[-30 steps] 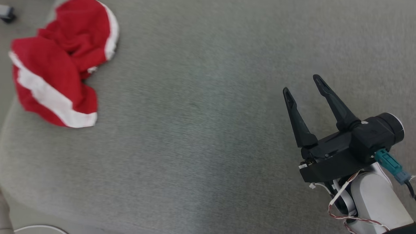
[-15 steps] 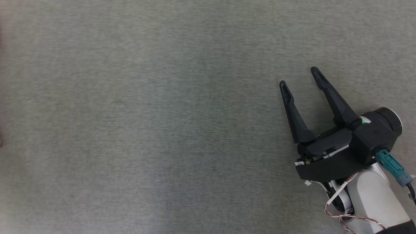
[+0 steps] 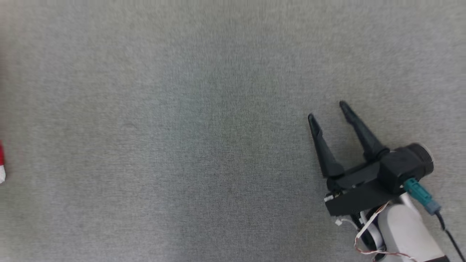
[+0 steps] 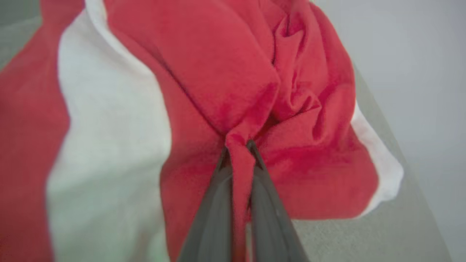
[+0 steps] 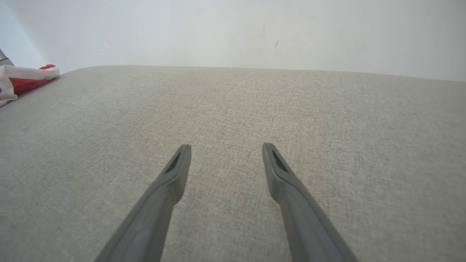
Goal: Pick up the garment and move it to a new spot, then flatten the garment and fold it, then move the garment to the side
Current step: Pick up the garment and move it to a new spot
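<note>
The garment point(image 4: 233, 91) is red with white bands and lies crumpled on the grey cushion. In the left wrist view my left gripper point(image 4: 238, 145) is shut, pinching a red fold of it between the fingertips. A sliver of the garment point(image 3: 1, 163) peeks in at the head view's left edge, and a bit of the garment point(image 5: 25, 78) lies at the far left of the right wrist view. My right gripper point(image 3: 327, 111) hovers open over bare fabric at the lower right, holding nothing, with the same gripper point(image 5: 225, 147) seen from its wrist.
The grey upholstered surface point(image 3: 182, 127) spreads across the head view. Its far edge point(image 5: 255, 69) meets a pale wall in the right wrist view. The cushion's edge point(image 4: 400, 203) runs past the garment on the right of the left wrist view.
The head camera has swung right, carrying the garment out to the left edge of its view. My right gripper sits a little lower in that view, still open.
</note>
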You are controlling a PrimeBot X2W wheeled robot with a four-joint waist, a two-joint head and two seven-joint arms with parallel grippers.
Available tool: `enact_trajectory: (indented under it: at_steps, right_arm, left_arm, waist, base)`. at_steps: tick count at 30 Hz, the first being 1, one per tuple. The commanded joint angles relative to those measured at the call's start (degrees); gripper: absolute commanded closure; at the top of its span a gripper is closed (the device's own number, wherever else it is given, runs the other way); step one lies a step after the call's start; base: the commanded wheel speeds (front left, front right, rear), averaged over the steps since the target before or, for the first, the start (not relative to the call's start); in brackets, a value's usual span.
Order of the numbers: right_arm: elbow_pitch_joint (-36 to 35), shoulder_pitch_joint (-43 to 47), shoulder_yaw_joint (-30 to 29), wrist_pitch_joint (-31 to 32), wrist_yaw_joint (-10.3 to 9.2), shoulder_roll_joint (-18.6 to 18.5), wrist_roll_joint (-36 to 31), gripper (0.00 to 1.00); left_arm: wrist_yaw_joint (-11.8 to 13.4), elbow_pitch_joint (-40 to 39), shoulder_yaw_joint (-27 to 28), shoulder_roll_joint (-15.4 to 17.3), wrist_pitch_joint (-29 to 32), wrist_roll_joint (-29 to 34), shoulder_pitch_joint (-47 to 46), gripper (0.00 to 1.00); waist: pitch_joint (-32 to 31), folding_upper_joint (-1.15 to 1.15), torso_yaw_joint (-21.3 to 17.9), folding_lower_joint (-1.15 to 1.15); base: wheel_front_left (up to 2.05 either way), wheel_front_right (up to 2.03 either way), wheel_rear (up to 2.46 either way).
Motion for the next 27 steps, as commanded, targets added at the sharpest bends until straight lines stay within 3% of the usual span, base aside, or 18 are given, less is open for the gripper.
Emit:
enact_trajectory:
  at_steps: [1, 11, 15, 19, 27]
  right_arm:
    - [0.13, 0.75, 0.04, -0.33, -0.17, 0.34, 0.26, 0.0]
    - [6.85, 5.59, 0.32, -3.46, -0.17, 3.15, 2.46, 0.0]
    - [8.36, 7.2, 0.98, -4.08, -0.17, 4.08, 3.09, 0.0]
    - [9.13, 8.01, 1.55, -4.42, -0.17, 4.73, 3.46, 0.0]
    - [8.33, 7.69, 1.59, -4.03, -0.17, 4.97, 3.1, 0.0]
  left_arm:
    - [-0.29, -0.51, -0.09, 0.93, 0.2, 0.14, -0.02, 1.0]
    - [-5.25, -9.25, -7.39, 3.12, 5.46, 2.16, -4.91, 1.0]
    - [-5.66, -14.55, -11.01, 0.33, 8.45, 1.39, -6.59, 1.0]
    - [-4.12, -21.38, -14.94, -4.46, 11.41, 1.17, -6.09, 1.0]
    - [-3.19, -30.14, -21.53, -12.33, 14.34, 0.12, -1.71, 1.0]
  waist:
    - [-5.57, 0.0, 0.47, 0.0]
    - [-20.72, 0.0, -1.27, 0.0]
    - [-25.5, 0.0, -3.26, 0.0]
    - [-28.37, 0.0, -6.13, 0.0]
    - [-28.14, 0.0, -14.11, 0.0]
  base:
    - [0.0, 0.0, 0.0]
    - [0.0, 0.0, 0.0]
    - [0.0, 0.0, 0.0]
    - [0.0, 0.0, 0.0]
    - [0.0, 0.0, 0.0]
